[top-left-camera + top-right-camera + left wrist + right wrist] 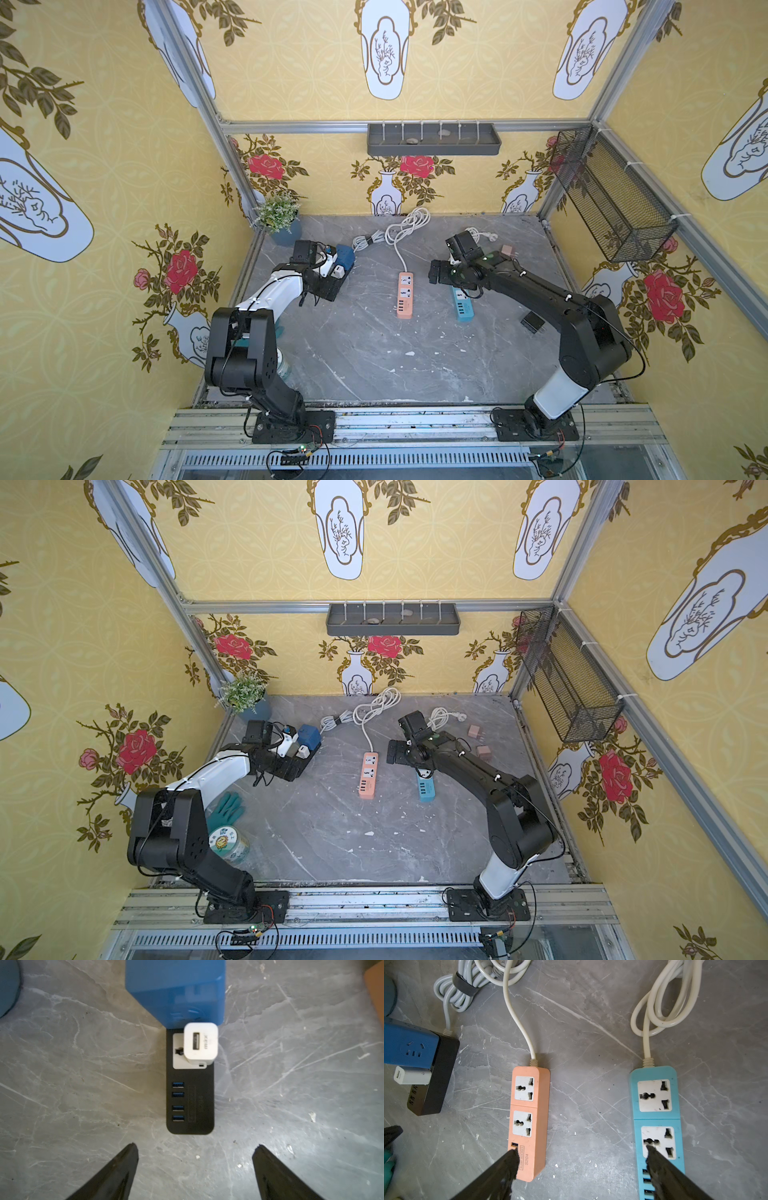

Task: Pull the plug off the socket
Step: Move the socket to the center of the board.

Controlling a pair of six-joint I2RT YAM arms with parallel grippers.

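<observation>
In both top views the left gripper (332,286) is seen hovering over the black power strip (297,766) near the potted plant (279,216), where a white plug (337,274) and a blue adapter (345,257) are seated; the right gripper (395,752) is held above the table (374,353) between the orange power strip (405,296) and the light blue power strip (427,788). In the left wrist view the white plug (201,1044) is shown pushed into its socket (178,1051), with the jaws spread wide, short of it, touching nothing. In the right wrist view the right jaws are likewise spread wide and empty over two strips with vacant sockets. The pull is judged not yet begun: approach, grasp and extraction remain.
</observation>
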